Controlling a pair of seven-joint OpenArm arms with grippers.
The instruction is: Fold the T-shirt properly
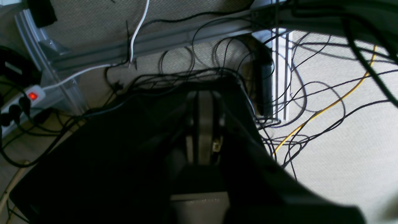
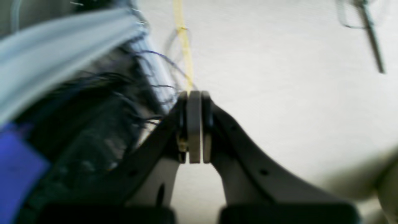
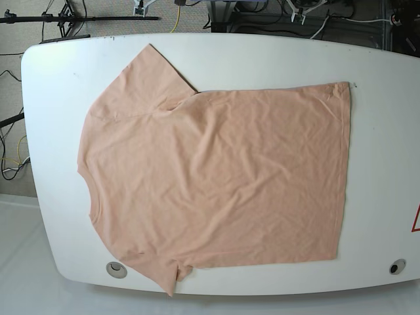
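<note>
Base view, L to R: white table (image 3: 46,79) w/ rounded corners; the T-shirt (image 3: 216,180) lies spread flat on it, unfolded, peach-pink, lightly wrinkled. Collar sits at the L side of the view, hem (image 3: 346,164) runs down the R side. One sleeve (image 3: 147,75) points toward the far edge, L of its middle, the other sleeve (image 3: 164,272) reaches the near edge, its tip just at the table rim. Small round fitting (image 3: 116,269) near the front L edge, another (image 3: 396,266) front R. No arm over the table in this view.

Right wrist view — blurred: right gripper (image 2: 194,127) w/ pads pressed together, nothing between them. It hangs over pale floor; a yellow cable (image 2: 183,40) runs behind it, dark wires and a grey rail to the L.

Left wrist view — dark: left gripper (image 1: 203,124) fingers closed flat against each other, holding nothing. Power strip (image 1: 21,104) w/ lit red switch far L, tangled black cables (image 1: 298,93) across the floor, a yellow cable (image 1: 329,107) to the R.
</note>
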